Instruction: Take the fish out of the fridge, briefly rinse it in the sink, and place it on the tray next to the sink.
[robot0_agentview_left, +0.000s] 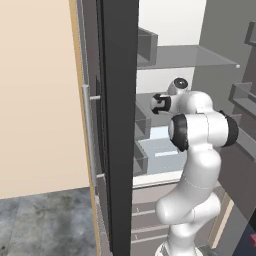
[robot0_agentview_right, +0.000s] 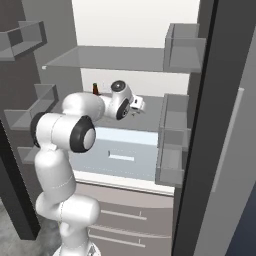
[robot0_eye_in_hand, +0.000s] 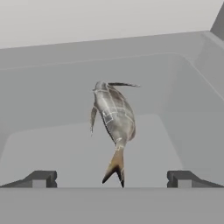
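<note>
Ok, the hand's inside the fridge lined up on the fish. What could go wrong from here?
The fish lies lengthwise between the open fingertips, tail nearest; closing on the thin tail alone could let it slip.

The glass shelf hangs just above the arm, so a steep lift might hit it.

A small brown bottle stands beside the wrist, and the door bins sit close to its other side; a wide swing out could knock them.
</note>
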